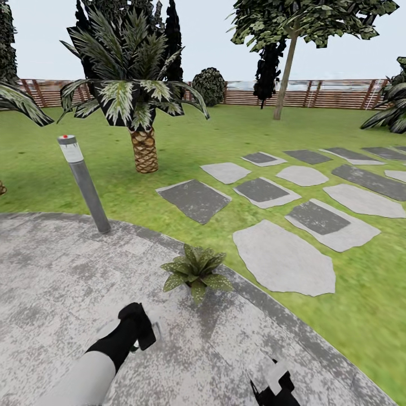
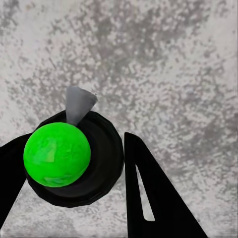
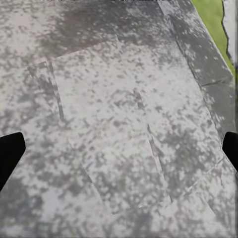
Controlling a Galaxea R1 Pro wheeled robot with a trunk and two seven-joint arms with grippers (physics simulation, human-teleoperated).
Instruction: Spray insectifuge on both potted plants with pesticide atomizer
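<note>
Where the left wrist view looks down its fingers, the left gripper is closed on the atomizer: a bright green ball sits on a black round body between the black fingers, with a small grey nozzle pointing away over the speckled patio. From the head view that detail is lost; the left gripper is only a black block at the end of a pale forearm, low over the patio, with a sliver of the bottle beside it. The right gripper pokes in at the bottom edge, and its wrist view shows the two fingertips far apart at the edges, wide and empty, with paving between them and a strip of lawn in one corner.

One plant stands at the patio's rim, just ahead of the left gripper and apart from it. A grey lamp post leans at the paving edge to the left. Beyond lie stepping stones, a palm and a fence.
</note>
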